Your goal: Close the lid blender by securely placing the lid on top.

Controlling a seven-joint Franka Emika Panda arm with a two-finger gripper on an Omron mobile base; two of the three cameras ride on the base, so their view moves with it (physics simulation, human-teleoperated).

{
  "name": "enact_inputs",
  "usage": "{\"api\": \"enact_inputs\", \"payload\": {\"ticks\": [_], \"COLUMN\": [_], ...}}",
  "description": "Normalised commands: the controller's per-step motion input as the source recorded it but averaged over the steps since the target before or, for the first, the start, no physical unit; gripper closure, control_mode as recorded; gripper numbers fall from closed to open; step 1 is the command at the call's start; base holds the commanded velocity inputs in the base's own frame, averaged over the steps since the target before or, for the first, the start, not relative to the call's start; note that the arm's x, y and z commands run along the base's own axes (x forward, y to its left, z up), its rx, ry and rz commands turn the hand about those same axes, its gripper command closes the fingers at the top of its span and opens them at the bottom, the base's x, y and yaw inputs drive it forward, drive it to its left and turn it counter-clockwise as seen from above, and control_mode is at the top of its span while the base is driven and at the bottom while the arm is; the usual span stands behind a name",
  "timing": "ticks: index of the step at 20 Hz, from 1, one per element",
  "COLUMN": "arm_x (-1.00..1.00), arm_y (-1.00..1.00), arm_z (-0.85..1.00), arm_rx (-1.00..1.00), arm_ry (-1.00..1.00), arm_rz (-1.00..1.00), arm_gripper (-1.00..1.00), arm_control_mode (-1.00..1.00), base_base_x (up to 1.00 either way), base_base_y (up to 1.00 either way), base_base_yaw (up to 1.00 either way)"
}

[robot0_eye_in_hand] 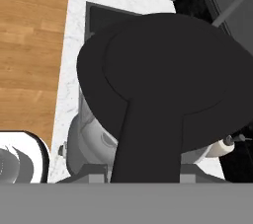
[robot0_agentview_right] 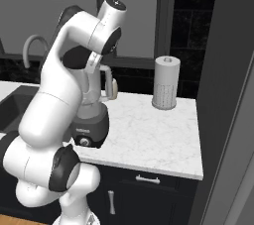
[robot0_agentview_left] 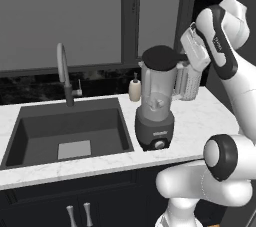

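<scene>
The blender (robot0_agentview_left: 155,108), a clear jar on a dark grey base with a front knob, stands on the white counter just right of the sink. The black round lid (robot0_agentview_left: 159,58) lies tilted over the jar's mouth; I cannot tell whether it rests on the rim or hovers just above it. My gripper (robot0_agentview_left: 184,58) comes in from the right and is shut on the lid's side tab. In the hand view the lid (robot0_eye_in_hand: 168,70) covers most of the jar (robot0_eye_in_hand: 86,141) below it. In the right base view my arm hides part of the jar, leaving the blender base (robot0_agentview_right: 89,130) in sight.
A dark sink (robot0_agentview_left: 30,136) with a curved faucet (robot0_agentview_left: 64,73) lies left of the blender. A cream soap bottle (robot0_agentview_left: 134,89) stands behind it. A white paper-towel roll (robot0_agentview_right: 166,83) stands at the back right, with bare counter (robot0_agentview_right: 149,135) in front of it.
</scene>
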Motion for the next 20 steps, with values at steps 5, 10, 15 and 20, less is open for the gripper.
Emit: {"api": "enact_inputs", "payload": {"ticks": [5,10,15,20], "arm_x": [0.00,0.00,0.00,0.00], "arm_y": [0.04,0.16,0.28,0.36], "arm_z": [-0.19,-0.17,-0.16,-0.03], "arm_rx": [0.00,0.00,0.00,-0.03], "arm_ry": [0.02,0.06,0.02,0.00], "arm_rz": [0.10,0.09,0.04,-0.01], "arm_gripper": [1.00,1.00,1.00,1.00], "arm_control_mode": [-1.00,-1.00,-1.00,-1.00], "base_base_x": [0.00,0.00,0.00,0.00], "base_base_y": [0.00,0.00,0.00,0.00], "base_base_yaw": [0.00,0.00,0.00,0.00]}}
